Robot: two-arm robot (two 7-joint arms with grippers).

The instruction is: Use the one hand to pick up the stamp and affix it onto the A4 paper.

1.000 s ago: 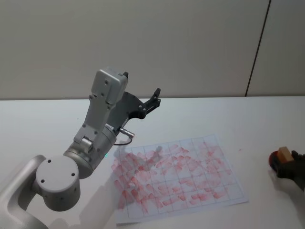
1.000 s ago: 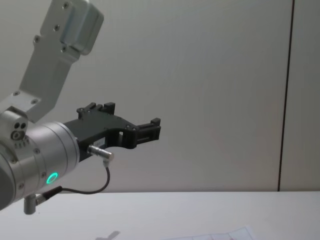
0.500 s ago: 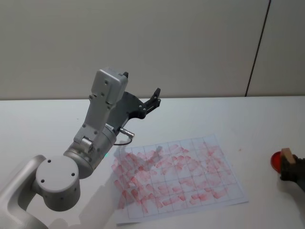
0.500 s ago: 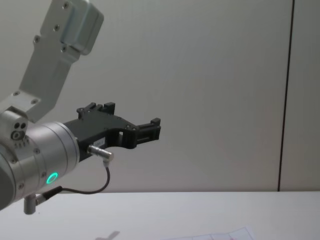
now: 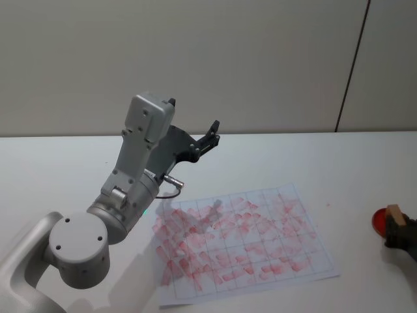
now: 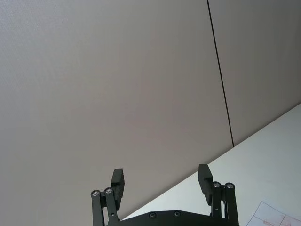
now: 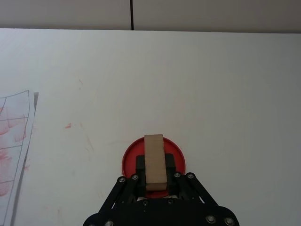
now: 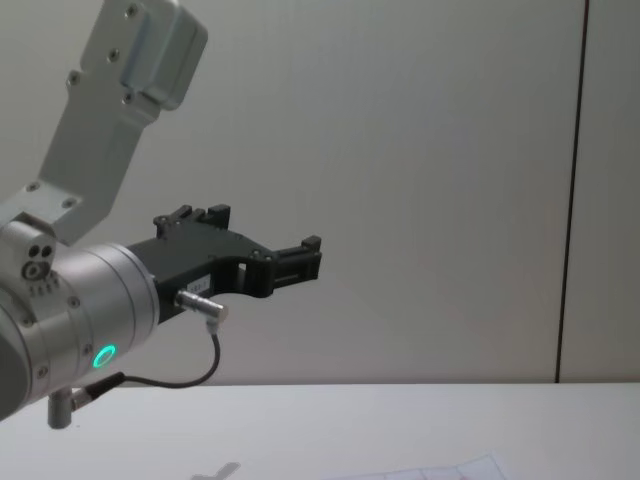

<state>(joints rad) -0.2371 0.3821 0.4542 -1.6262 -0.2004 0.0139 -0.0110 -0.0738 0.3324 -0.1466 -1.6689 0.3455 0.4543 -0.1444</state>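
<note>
Table [image 5: 339,163], right edge: right gripper [image 7: 155,170] clamps stamp [image 7: 154,155] on ink pad [image 7: 129,161]; left gripper [image 6: 160,175] raised, wide. Slack grip risks smear.

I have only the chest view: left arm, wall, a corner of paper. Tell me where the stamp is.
Observer: The stamp is held in the right gripper, right above a round red ink pad; contact can't be judged.
Operator: Describe the paper for me.
Observer: The A4 paper lies flat on the robot's left of the ink pad, apart from it, with red marks across most of its grid boxes.
Operator: Check the left gripper from its own camera.
Observer: The left gripper is open and holds nothing.
</note>
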